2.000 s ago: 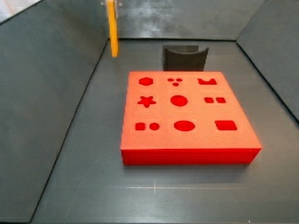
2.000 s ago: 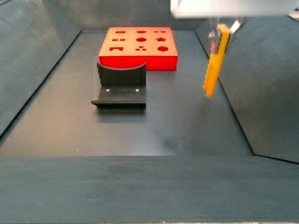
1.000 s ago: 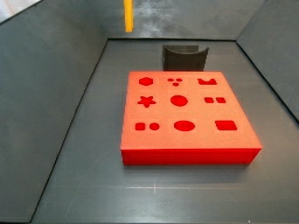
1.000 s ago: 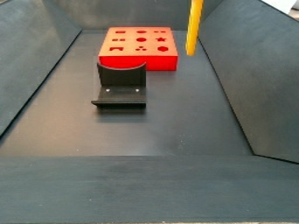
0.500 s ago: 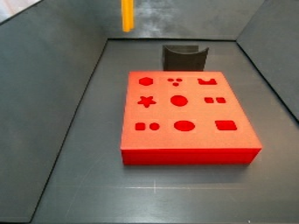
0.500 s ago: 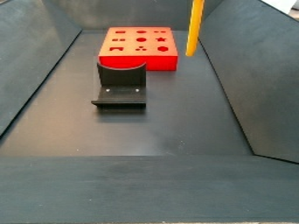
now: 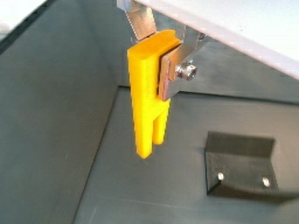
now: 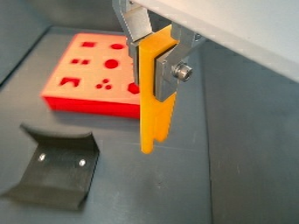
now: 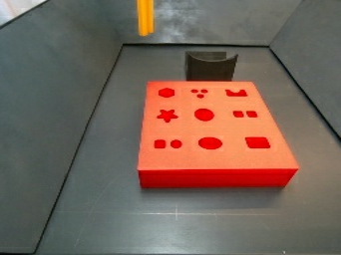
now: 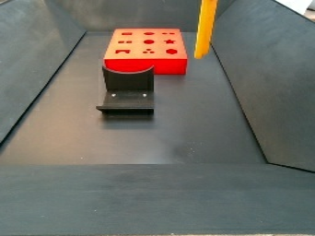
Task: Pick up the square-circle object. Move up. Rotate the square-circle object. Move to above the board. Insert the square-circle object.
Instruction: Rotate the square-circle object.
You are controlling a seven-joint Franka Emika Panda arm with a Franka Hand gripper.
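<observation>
Holding the bar [image 7: 149,101] up off the desk [image 10: 172,138], beside the board [image 10: 145,51] and not yet above it.
The tool [image 8: 162,63] sits high at the frame top in both wrist views, its plates clamped on the bar's upper end; prongs point down. In both side views only the bar's lower part shows, hanging vertical, with the tool itself out of frame. The bar is clear of the board and of the fixture [image 10: 125,89]. Risks, as I judge them: the grip is only at one end, so a long lever hangs below, and any knock or fast rotate could swing or slip the bar in the pads. Travelling too low could clip the board's edge. If the prongs aren't lined up with the matching hole, insertion jams.
</observation>
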